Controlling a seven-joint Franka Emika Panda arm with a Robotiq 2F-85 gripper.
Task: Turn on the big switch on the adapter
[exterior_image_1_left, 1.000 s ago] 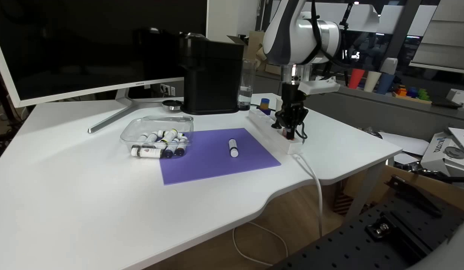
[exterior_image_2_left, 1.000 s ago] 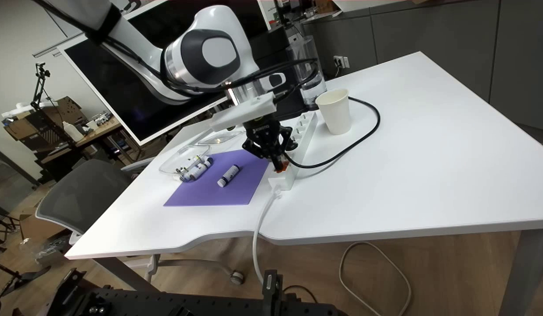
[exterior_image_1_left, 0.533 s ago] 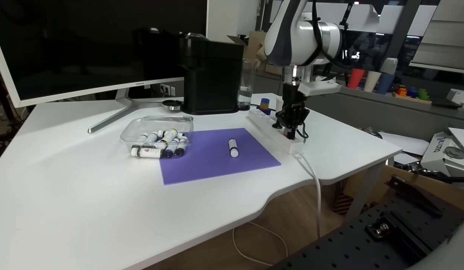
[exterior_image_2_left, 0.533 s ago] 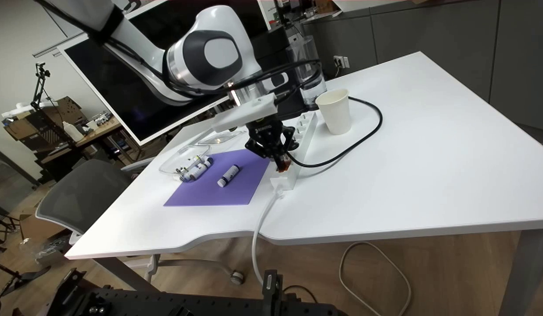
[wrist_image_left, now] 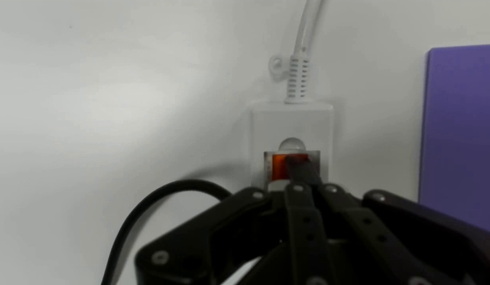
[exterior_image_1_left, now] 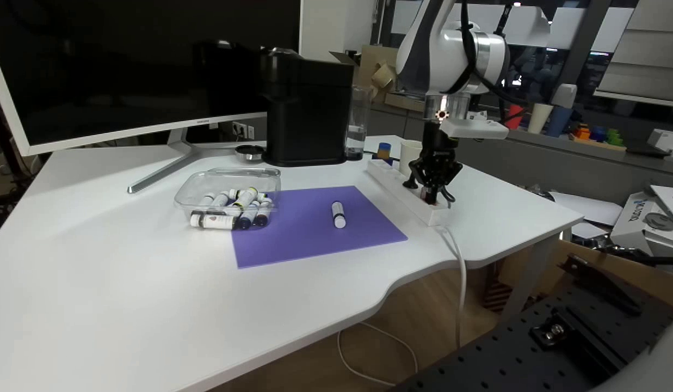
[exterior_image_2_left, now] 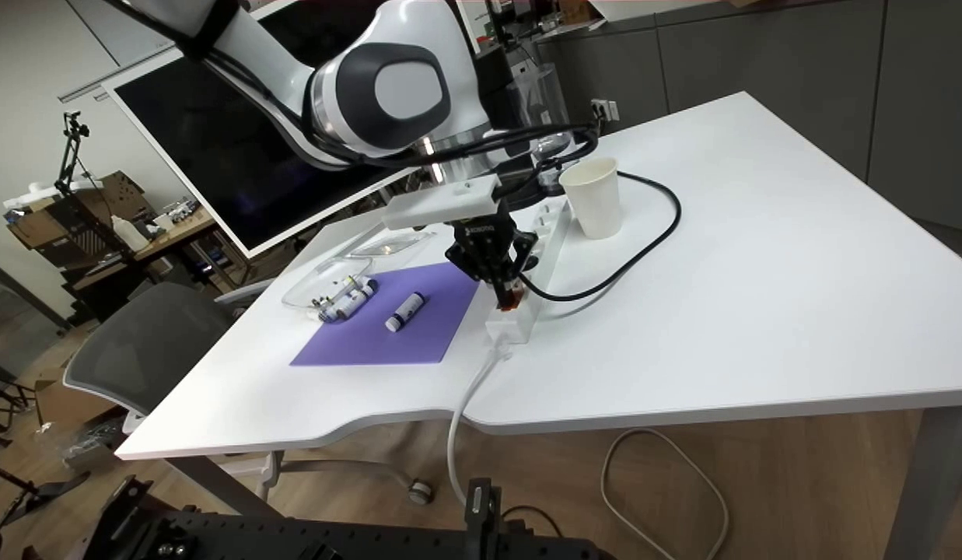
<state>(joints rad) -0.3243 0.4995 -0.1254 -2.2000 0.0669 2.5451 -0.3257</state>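
On the side of the paper cup, the tabletop offers wide free room, but the black cable bars a part of the low passage to the adapter. On the opposite side, a narrower bare band separates the adapter from the purple sheet.

Long white plastic power-strip adapter, lying flat on white tabletop. Big orange-red rectangular switch near its corded end, partly hidden; on/off unreadable.
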